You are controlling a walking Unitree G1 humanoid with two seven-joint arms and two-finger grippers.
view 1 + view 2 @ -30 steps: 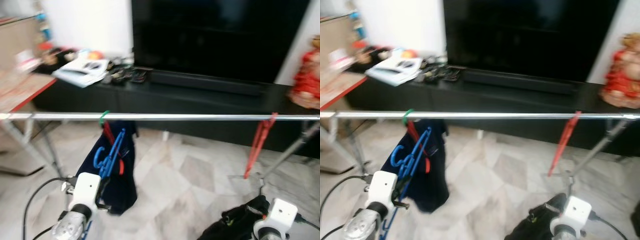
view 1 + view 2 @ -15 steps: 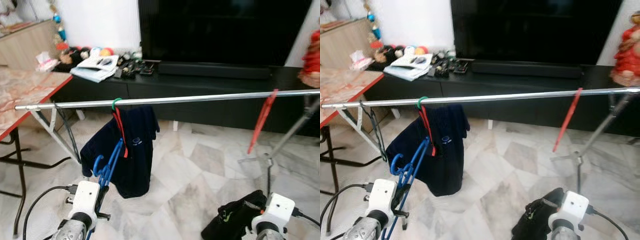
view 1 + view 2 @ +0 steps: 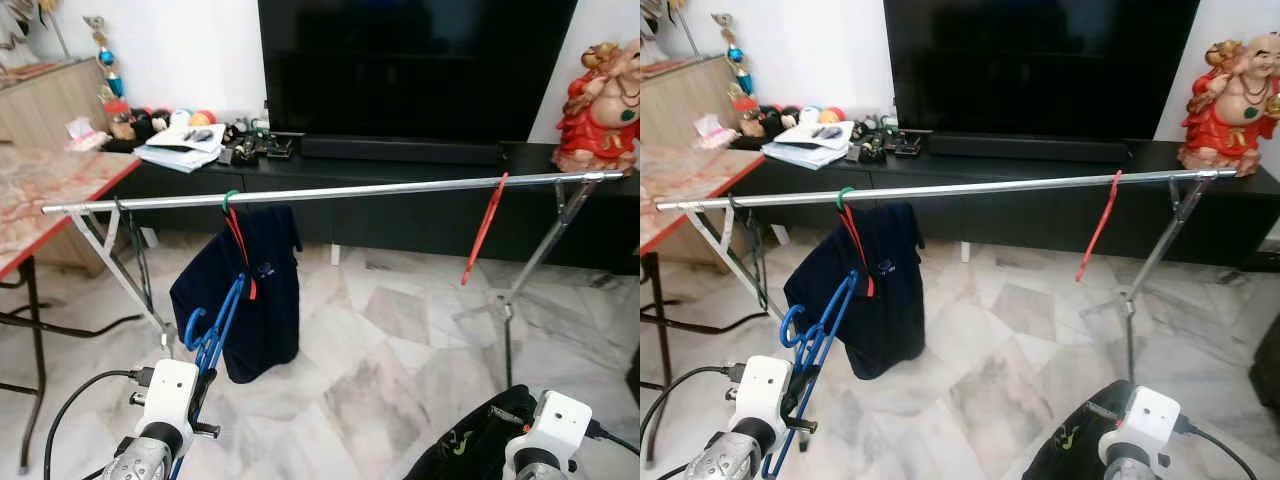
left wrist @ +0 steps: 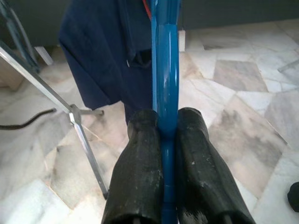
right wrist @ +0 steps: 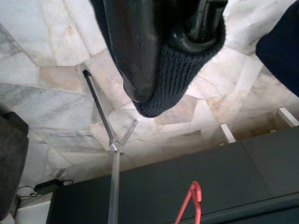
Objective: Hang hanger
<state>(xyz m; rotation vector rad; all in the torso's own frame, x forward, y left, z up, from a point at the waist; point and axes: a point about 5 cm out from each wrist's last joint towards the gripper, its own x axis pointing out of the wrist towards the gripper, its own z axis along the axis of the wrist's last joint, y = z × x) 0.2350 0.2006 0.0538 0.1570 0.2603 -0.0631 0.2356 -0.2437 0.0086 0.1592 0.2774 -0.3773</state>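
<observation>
Currently the left hand [image 4: 163, 140] is clenching the blue hanger [image 3: 213, 325] at seven o'clock, below the silver rail [image 3: 330, 192]. The right hand [image 5: 173, 32] is gripping a dark garment [image 3: 480, 440]. Next, the hook likely needs lifting over the rail's free stretch.

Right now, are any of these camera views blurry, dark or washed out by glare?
Left eye and right eye views: sharp, evenly lit; the silver rail and navy garment read clearly, and the TV screen is simply black. Left wrist view: the black fingers clamped on the blue hanger look soft up close. Right wrist view: dark knit cloth near the lens is soft; the red hanger is clear.
</observation>
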